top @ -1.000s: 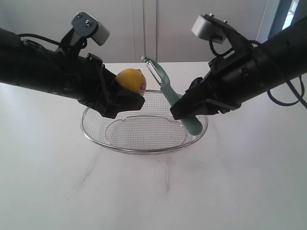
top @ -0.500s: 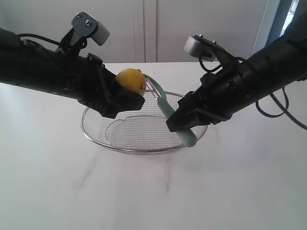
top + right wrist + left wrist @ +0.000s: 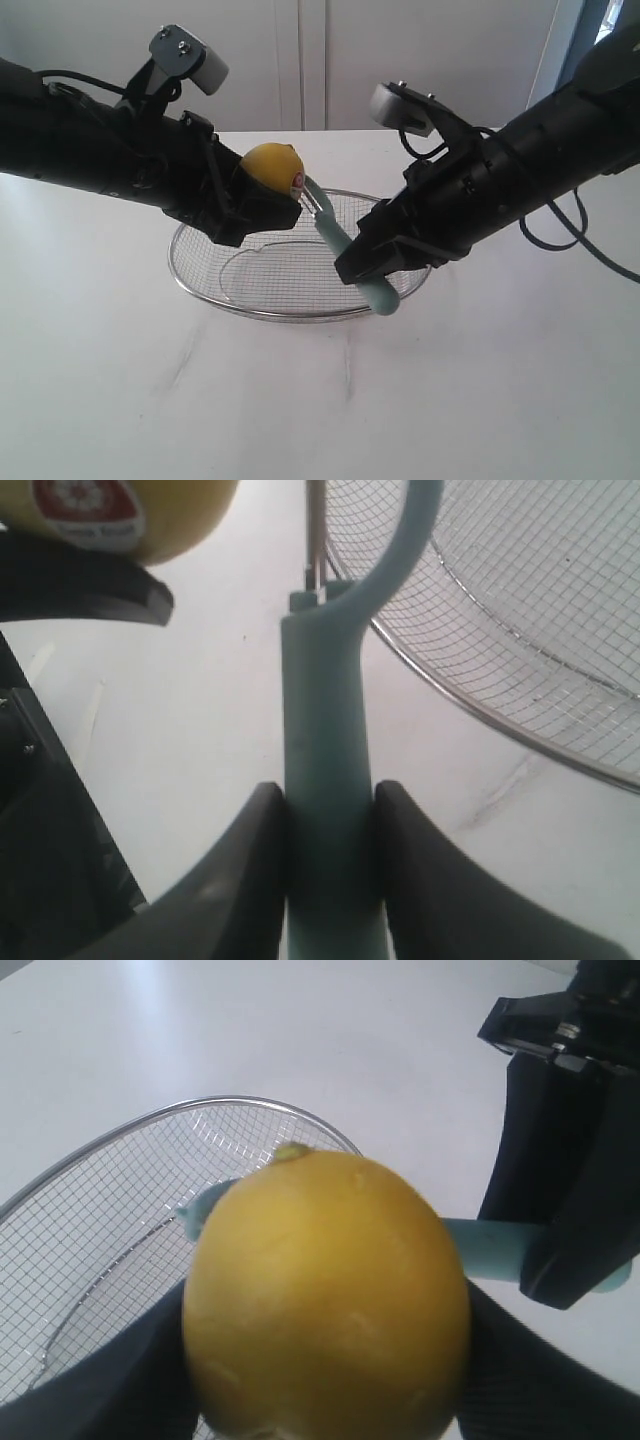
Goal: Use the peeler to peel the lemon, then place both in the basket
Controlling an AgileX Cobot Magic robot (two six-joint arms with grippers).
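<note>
My left gripper (image 3: 262,205) is shut on the yellow lemon (image 3: 272,165), holding it above the wire-mesh basket (image 3: 300,312). The lemon (image 3: 325,1300) fills the left wrist view between the dark fingers (image 3: 90,1385). My right gripper (image 3: 368,262) is shut on the pale teal handle of the peeler (image 3: 350,250), over the basket's right side. The peeler slants up and left, and its metal blade head rests against the lemon's stickered end. In the right wrist view the peeler (image 3: 325,780) stands clamped between both pads, with the lemon (image 3: 160,515) just beyond its head.
The basket (image 3: 500,610) sits in the middle of a white table (image 3: 330,400). Both black arms reach in from the sides and meet over it. A pale wall runs behind the table's far edge.
My right gripper has swung left and down with the peeler, bringing the blade head from above the basket's back rim onto the lemon. The left arm and lemon have stayed still.
</note>
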